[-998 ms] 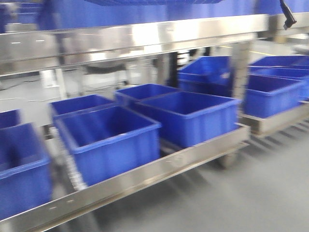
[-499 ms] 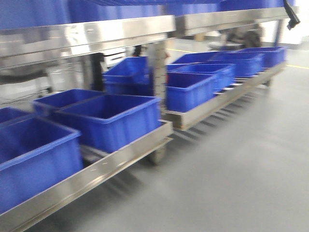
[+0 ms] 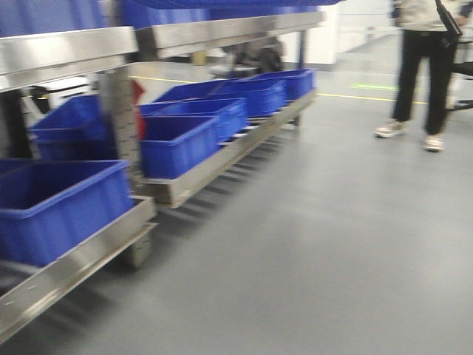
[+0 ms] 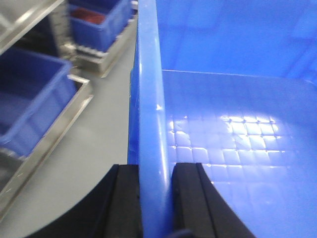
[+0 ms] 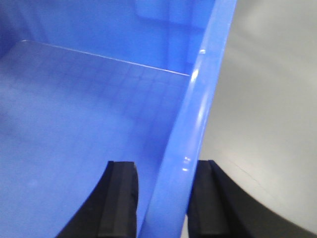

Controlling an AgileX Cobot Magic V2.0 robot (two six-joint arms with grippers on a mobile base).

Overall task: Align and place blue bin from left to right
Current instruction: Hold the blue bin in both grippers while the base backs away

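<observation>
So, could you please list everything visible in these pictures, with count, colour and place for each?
carried bin: one, blue, empty, held at its rim by both claws
rack bins: at least five (blurred), blue, lower rack level, left side
upper bins: count unclear, blue, on the top shelf
racks: two, silver steel, end to end along the left
floor: grey, centre and right
person: one, dark trousers, standing at top right
left claw: one, black, shut on the carried bin's left rim
right claw: one, black, shut on its right rim
</observation>
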